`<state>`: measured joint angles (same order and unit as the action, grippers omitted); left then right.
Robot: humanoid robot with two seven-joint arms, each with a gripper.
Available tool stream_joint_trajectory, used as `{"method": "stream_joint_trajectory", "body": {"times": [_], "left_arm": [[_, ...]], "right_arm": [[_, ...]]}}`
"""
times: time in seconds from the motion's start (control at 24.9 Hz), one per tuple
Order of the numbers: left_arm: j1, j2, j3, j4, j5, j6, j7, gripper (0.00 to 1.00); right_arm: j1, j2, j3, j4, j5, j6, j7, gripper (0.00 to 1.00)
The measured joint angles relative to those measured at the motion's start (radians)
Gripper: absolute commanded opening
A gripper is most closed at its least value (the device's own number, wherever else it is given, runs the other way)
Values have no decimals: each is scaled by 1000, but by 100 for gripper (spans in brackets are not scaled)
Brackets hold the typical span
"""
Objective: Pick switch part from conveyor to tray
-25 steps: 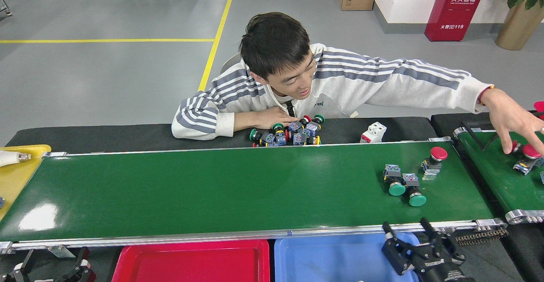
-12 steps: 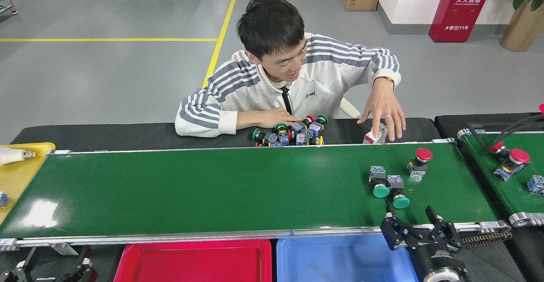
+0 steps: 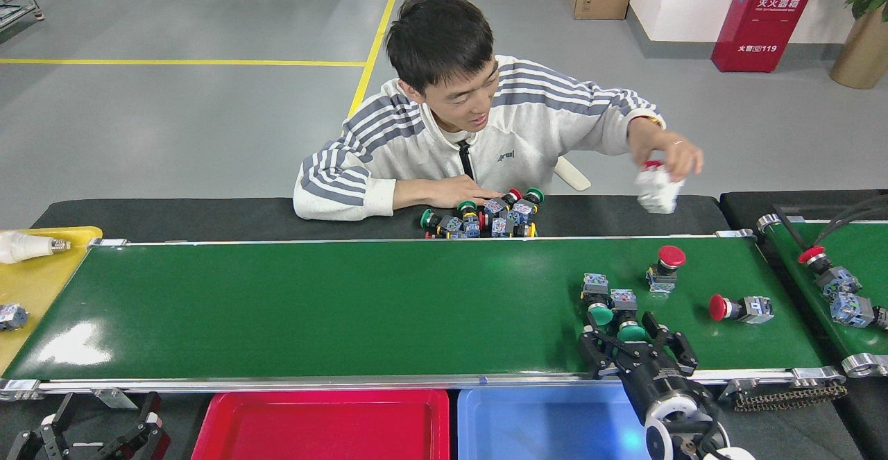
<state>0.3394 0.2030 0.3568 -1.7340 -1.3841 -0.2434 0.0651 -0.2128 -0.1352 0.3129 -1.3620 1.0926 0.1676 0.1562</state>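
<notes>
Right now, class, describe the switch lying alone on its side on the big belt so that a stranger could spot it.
Find the long green conveyor and follow it to its right end. Right of the cluster by the right gripper lies one red-capped switch. Unlike the upright red switch and the two green switches, it lies on its side, alone, cap pointing left.

Bright, even overhead light fills the room, and shadows stay soft and short. The glossy conveyor (image 3: 347,307) throws a white glare patch far to the left of the right gripper's fingers (image 3: 596,342), near its left end, with fainter sheen along the belt. Focus is sharp throughout, except for the blurred white part in the person's hand (image 3: 669,162) above the fingers. Straight lines bow slightly toward the edges.
</notes>
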Motion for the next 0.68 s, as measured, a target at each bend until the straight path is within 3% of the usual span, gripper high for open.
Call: {"method": "stream_joint_trajectory", "body": {"times": [0.16,0.2,0.28,0.36,0.44,0.68], "left_arm": [[-14,0,-19,0,0,0,-1,100],[-15,0,-20,0,0,0,-1,100],[-15,0,-21,0,0,0,-1,100],[-15,0,-26,0,0,0,-1,100],[-16,1,-33,0,0,0,-1,100],[-16,7,-35,-3,0,0,-1,100]], "right_arm": [[-68,78,0,113,69,-5,1,97],[-77,87,0,128,76,-5,2,88],[-84,96,-1,144,79,-9,2,54],[-85,96,-2,146,81,-24,2,28],[-85,96,-4,146,81,-53,2,15],[-84,96,-4,140,81,-101,2,6]]}}
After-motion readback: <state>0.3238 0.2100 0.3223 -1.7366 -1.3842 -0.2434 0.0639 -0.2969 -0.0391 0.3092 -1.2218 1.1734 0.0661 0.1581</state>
